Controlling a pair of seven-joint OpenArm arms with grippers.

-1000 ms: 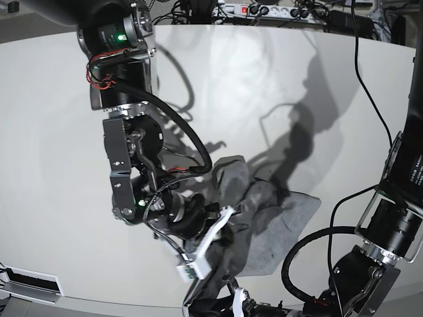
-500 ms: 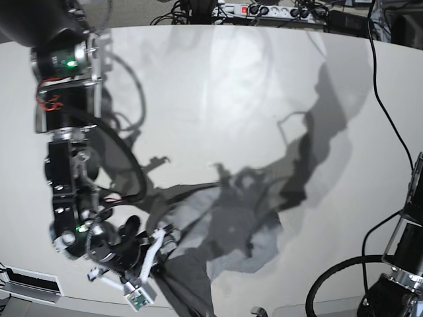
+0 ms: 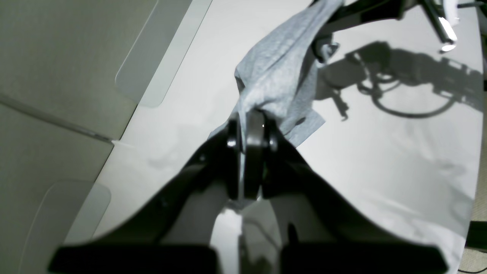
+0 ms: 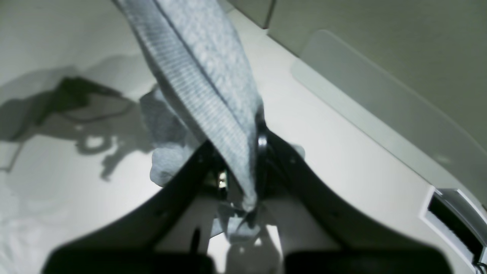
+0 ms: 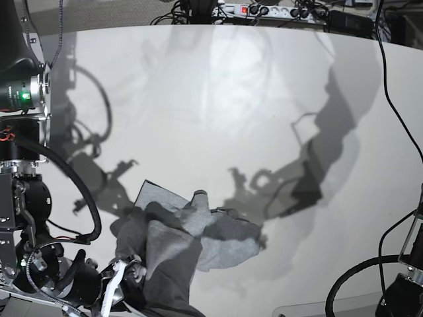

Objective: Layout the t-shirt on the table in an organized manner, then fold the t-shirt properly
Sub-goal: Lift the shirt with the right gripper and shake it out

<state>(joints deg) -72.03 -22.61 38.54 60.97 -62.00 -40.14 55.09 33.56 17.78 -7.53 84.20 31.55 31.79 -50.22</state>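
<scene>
The heather-grey t-shirt (image 5: pixel 188 241) lies crumpled near the front of the white table (image 5: pixel 231 99), one end running down to the view's lower edge. My right gripper (image 5: pixel 125 281), low at the base view's left, is shut on a ribbed edge of the t-shirt (image 4: pixel 205 64); the band rises taut from the right gripper (image 4: pixel 241 152). In the left wrist view my left gripper (image 3: pixel 251 116) is shut on a bunched part of the t-shirt (image 3: pixel 277 72), which stretches away toward the other arm (image 3: pixel 380 9). The left gripper itself is out of the base view.
A power strip (image 5: pixel 264 10) and cables sit past the table's far edge. A black cable (image 5: pixel 396 99) hangs at the right above the left arm's base (image 5: pixel 403 290). Translucent plates (image 3: pixel 152 57) (image 4: pixel 380 102) jut out at the table's edge, and beyond it is grey floor.
The right arm has swung left and down in the base view, dragging the t-shirt left and stretching it. The left arm has moved right and down there, still partly in view. Both grips held.
</scene>
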